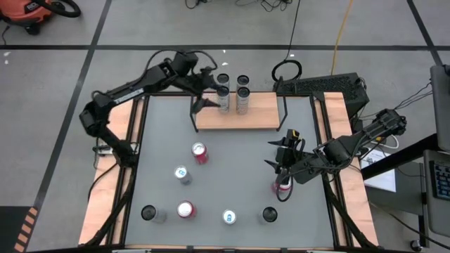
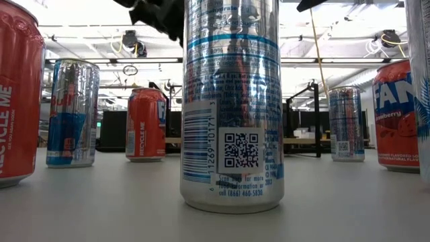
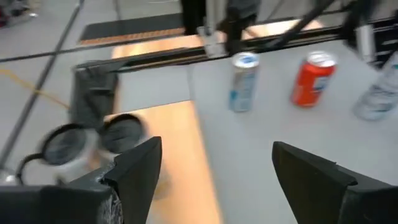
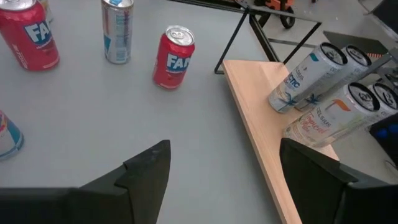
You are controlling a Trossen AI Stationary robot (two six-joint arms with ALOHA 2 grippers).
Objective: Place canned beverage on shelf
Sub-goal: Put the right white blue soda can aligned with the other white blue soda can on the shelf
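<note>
Right tool (image 1: 280, 167) open, empty, above red can (image 1: 282, 187). Left tool (image 3: 214, 165) open over shelf (image 1: 260, 112). Can looks rigid, slick; grip mid-body.

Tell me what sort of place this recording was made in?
Probably a robotics lab or workshop: a grey work table on a bare concrete floor with cables trailing, an orange shop vacuum in the corner, and rows of ceiling lights over an open room.
</note>
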